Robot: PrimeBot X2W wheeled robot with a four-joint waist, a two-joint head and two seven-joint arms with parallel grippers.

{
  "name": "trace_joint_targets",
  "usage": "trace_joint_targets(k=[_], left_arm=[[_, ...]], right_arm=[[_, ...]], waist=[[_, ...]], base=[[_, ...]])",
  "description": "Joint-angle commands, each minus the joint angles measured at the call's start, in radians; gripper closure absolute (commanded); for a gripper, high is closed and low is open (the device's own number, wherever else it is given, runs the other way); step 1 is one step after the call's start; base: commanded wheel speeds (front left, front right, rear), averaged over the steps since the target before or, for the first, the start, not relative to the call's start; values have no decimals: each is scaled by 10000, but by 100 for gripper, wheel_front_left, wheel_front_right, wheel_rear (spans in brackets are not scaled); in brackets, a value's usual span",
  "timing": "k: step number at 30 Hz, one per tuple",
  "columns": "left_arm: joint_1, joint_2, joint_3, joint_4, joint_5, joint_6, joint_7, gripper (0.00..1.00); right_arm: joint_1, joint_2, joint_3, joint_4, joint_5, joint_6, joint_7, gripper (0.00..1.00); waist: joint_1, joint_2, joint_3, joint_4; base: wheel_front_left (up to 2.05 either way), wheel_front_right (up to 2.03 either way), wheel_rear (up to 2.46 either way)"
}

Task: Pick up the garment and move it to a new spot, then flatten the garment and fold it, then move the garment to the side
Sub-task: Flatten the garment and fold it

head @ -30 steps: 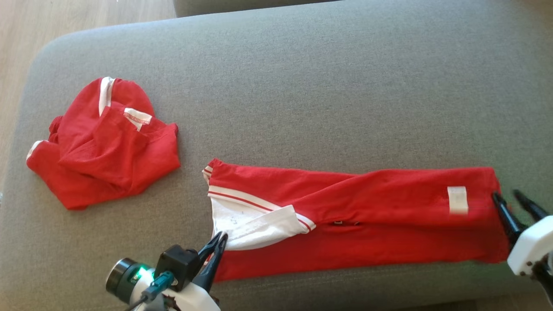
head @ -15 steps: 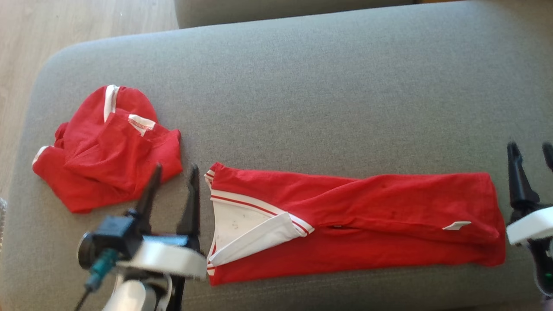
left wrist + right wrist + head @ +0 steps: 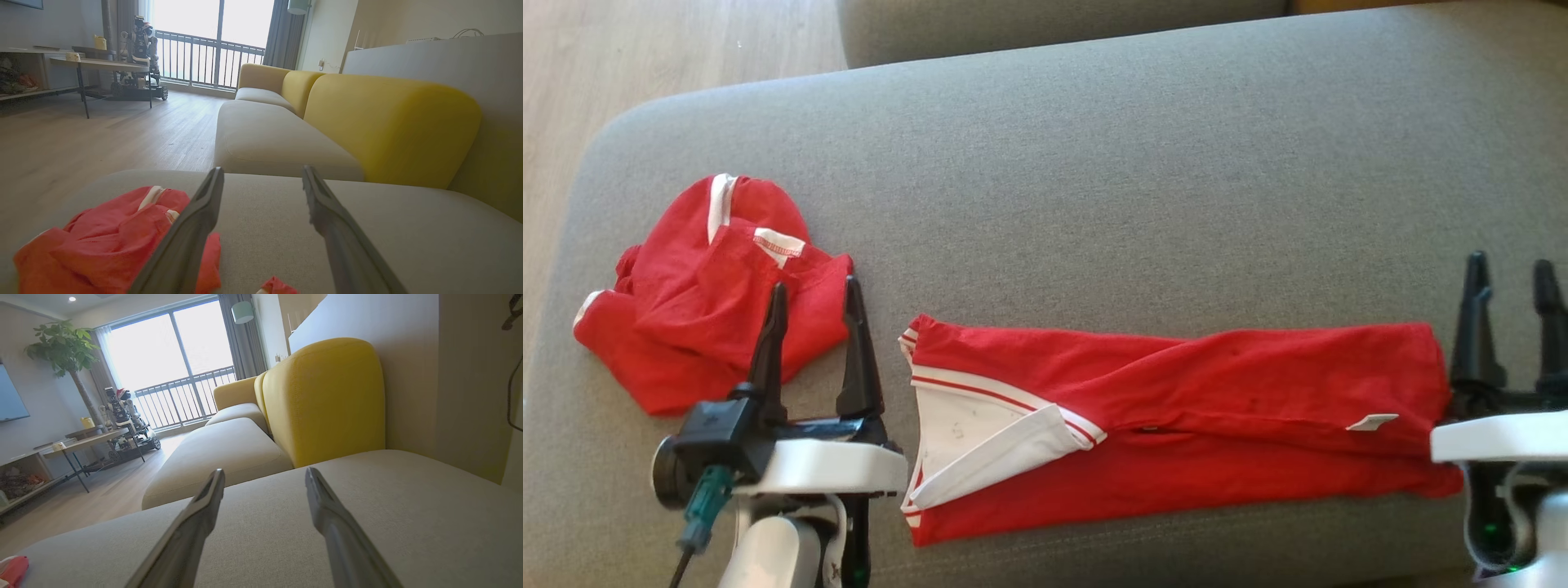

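In the head view, the garment [image 3: 1176,425] is seen lying on the grey sofa seat [image 3: 1135,180], folded into a long red strip with its white collar turned towards the robot's left. A white tag is turned up near its right end. The left gripper [image 3: 814,283] is held just beside the collar end, fingers spread wide and nothing between them. The right gripper [image 3: 1509,260] is placed at the strip's other end – equally wide and empty; whether it touches the cloth cannot be told. A crumpled shirt [image 3: 711,294], red with white trim, is heaped further left, partly hidden behind the left fingers.

In the left wrist view, the left gripper [image 3: 262,168] is shown wide apart low over the seat, with the crumpled shirt [image 3: 106,241] lying to the left of the fingers and a small red corner of cloth caught at the bottom edge. A yellow backrest [image 3: 388,122] and a wooden floor [image 3: 102,134] are seen beyond.

In the right wrist view, the right gripper [image 3: 265,469] is shown spread wide over bare grey fabric – a sliver of red cloth is visible at the lower left corner.
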Motion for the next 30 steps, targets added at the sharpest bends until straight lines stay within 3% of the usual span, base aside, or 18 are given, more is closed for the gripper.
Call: trace_joint_targets(k=[1,7,19,23,27,30], left_arm=[[-237,-18,387,-233,132,45,-57,0],[20,-60,402,237,175,5,-58,0],[374,-65,-57,472,143,219,-58,0],[352,-65,-104,463,108,260,-58,0],[328,-65,-110,478,119,246,-58,0],[300,-65,-97,491,142,204,-58,0]], right_arm=[[-79,-22,333,-300,-175,-2,-113,0],[124,70,1066,-394,-1168,-2,-187,0],[316,107,1924,-254,-1473,-2,-191,0],[412,119,1436,24,-1421,-2,-192,0],[436,136,178,1558,-1972,-2,-181,0],[87,146,-395,2601,-1747,-2,60,0]], waist=[[0,0,4,-20],[0,0,-37,-96],[0,0,-157,14],[0,0,-144,75],[0,0,-74,100],[0,0,22,81]], base=[[0,0,0],[0,0,0],[0,0,0],[0,0,0],[0,0,0],[0,0,0]])
